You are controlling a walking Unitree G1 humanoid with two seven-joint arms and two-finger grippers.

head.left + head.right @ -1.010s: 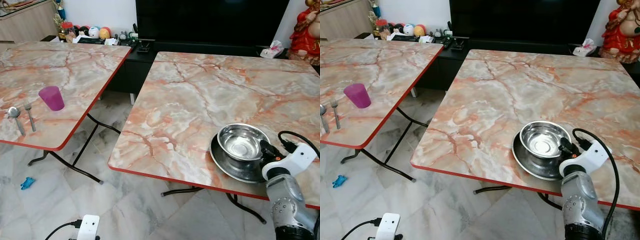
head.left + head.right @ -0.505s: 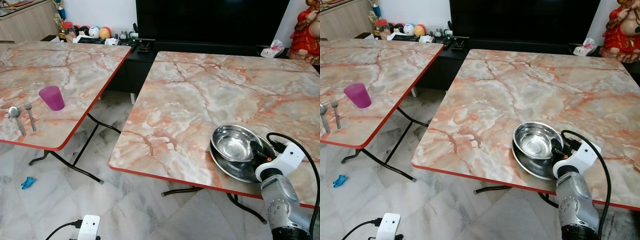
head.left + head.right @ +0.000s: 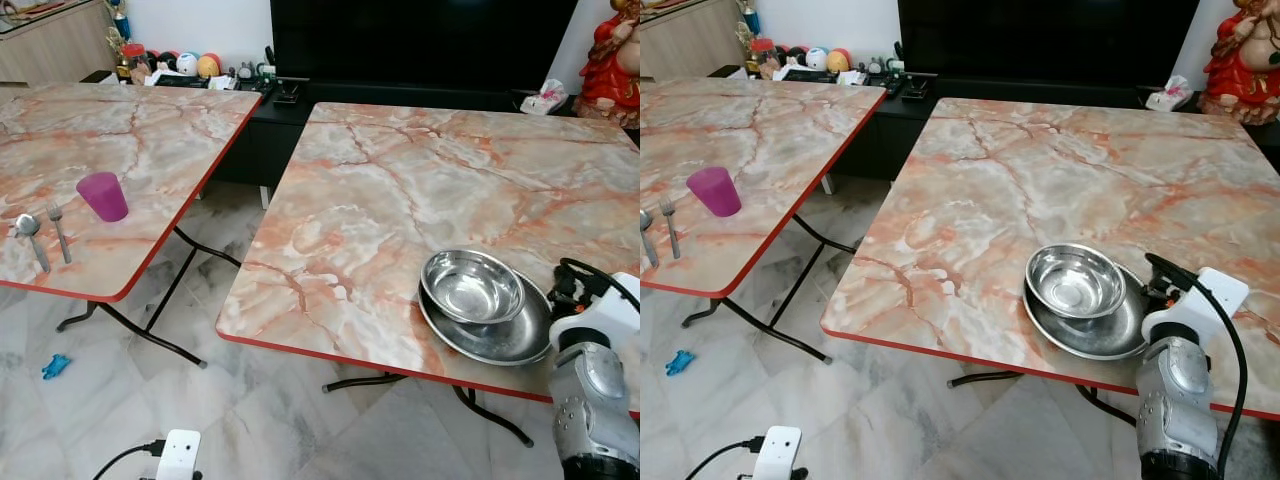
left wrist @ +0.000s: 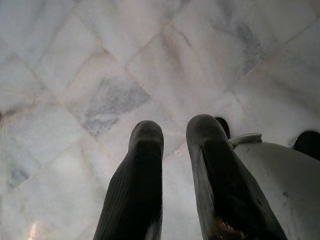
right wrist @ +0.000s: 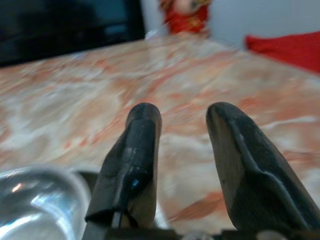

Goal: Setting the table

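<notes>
Two marble-pattern worktops: the right worktop (image 3: 400,190) carries your task items, the left worktop (image 3: 150,140) the rest. Near the right worktop's front edge sits a steel plate (image 3: 500,340) with a steel bowl (image 3: 472,286) resting in it, tilted toward the plate's left side. Your right gripper (image 5: 182,165) is just beside the plate's right rim — fingers (image 5: 135,155) parted, holding nothing. On the left worktop: purple cup (image 3: 103,195), then fork (image 3: 60,230) and spoon (image 3: 32,238) side by side. Your left gripper (image 4: 172,165) hangs over the marble floor (image 4: 100,75), fingers slightly apart, empty.
</notes>
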